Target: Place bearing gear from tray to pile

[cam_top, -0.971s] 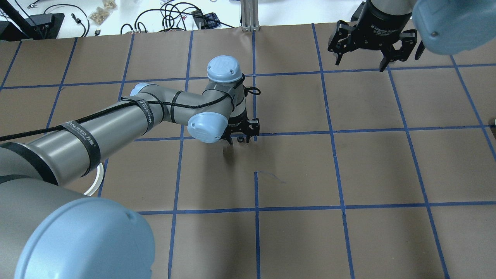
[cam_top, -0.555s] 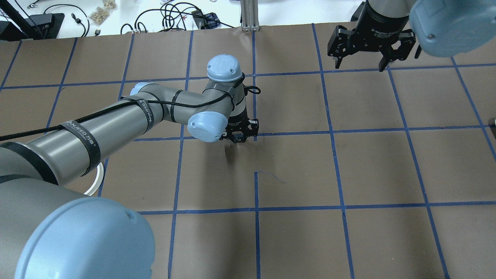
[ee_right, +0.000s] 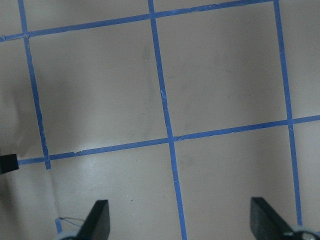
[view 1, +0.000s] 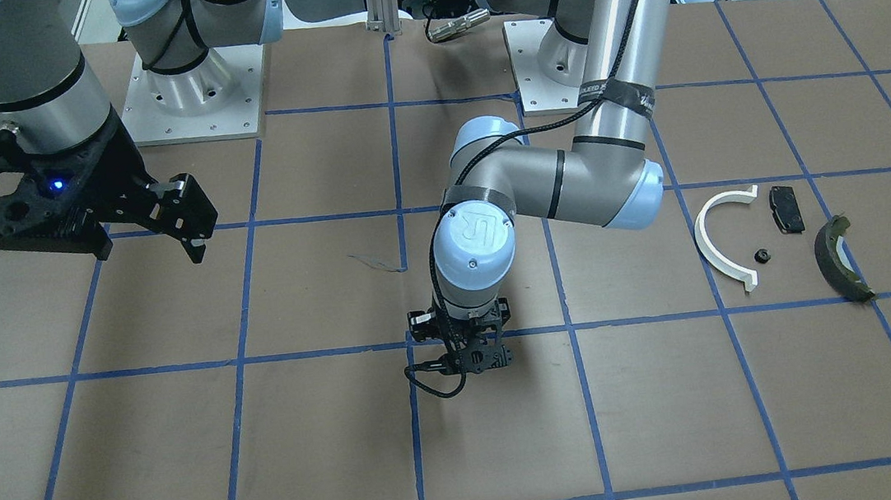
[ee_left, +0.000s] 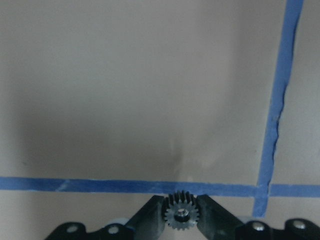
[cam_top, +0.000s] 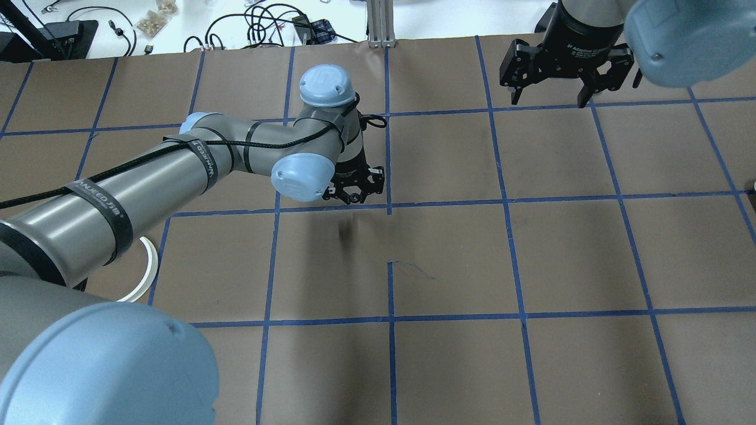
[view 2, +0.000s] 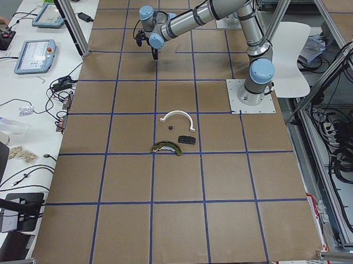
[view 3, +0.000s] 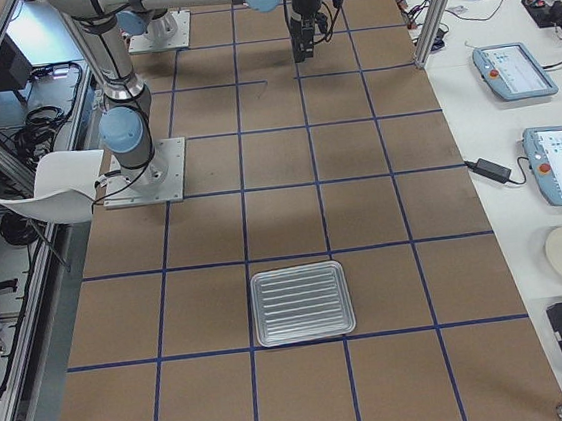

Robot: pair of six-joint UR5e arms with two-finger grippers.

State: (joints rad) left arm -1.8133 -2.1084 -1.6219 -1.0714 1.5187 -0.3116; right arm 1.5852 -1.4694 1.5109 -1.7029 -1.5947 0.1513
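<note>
The left gripper [cam_top: 353, 193] has shifted a little toward the pile's side of the table since a second ago. It is clamped on a small toothed gear [ee_left: 181, 216], held above the brown paper well apart from the pile [view 1: 786, 208], where a white arc [view 1: 701, 235] and an olive curved piece [view 1: 840, 258] lie. The right gripper [cam_top: 550, 97] hangs farther still from the pile, with its fingers spread wide.

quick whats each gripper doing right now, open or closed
Left gripper: closed on a small gear.
Right gripper: open, holding nothing.
</note>
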